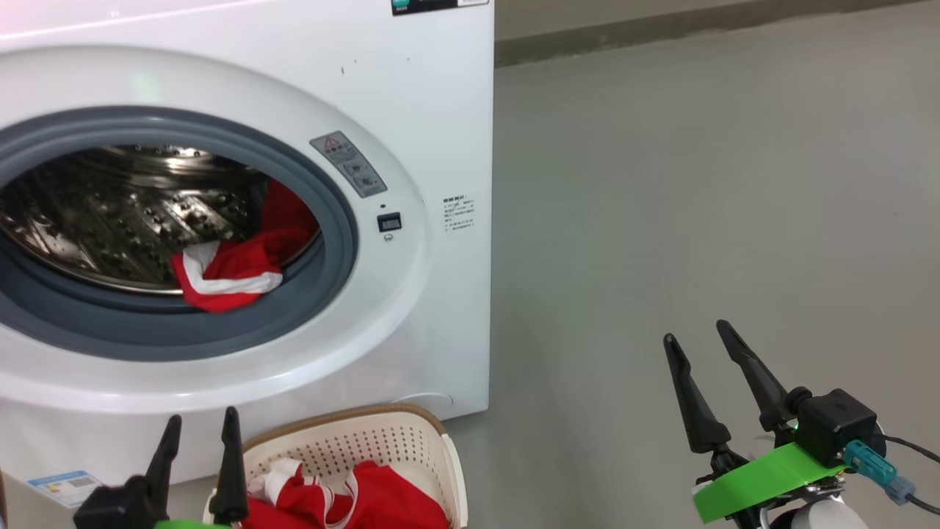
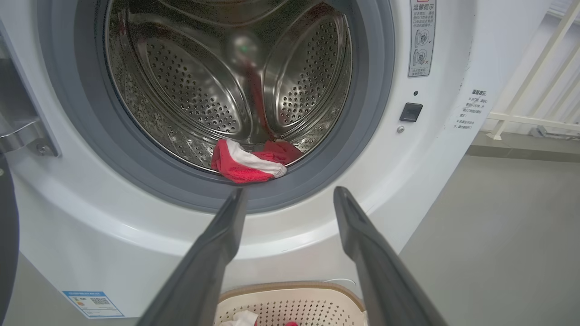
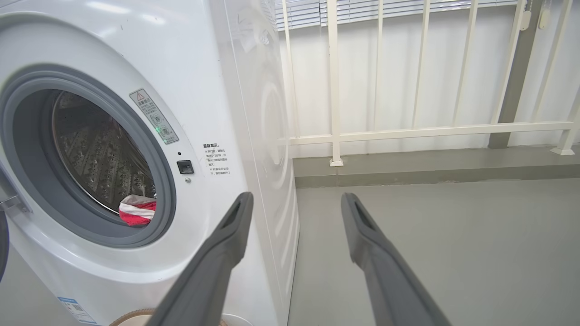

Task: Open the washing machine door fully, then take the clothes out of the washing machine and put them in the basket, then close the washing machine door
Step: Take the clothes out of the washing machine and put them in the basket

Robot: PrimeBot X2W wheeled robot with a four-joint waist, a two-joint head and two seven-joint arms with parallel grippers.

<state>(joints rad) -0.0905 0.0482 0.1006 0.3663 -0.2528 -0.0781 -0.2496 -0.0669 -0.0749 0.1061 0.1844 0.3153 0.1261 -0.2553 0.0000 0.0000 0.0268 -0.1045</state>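
The white washing machine (image 1: 411,95) stands with its mouth uncovered. A red garment with white trim (image 1: 235,268) lies on the drum's front lip, against the grey ring; it also shows as clothes (image 2: 247,165) in the left wrist view. Only a dark rim of the washing machine door (image 2: 7,235) shows, swung out at the left by its hinge. Below the mouth, the cream basket (image 1: 411,433) holds more red clothes (image 1: 367,499). My left gripper (image 1: 202,419) is open and empty beside the basket, pointing at the drum. My right gripper (image 1: 696,332) is open and empty over the floor to the right.
Grey floor (image 1: 698,184) stretches to the right of the machine. A white railing (image 3: 333,90) on a low grey kerb runs along the wall behind. A blue label (image 2: 93,303) is stuck low on the machine's front.
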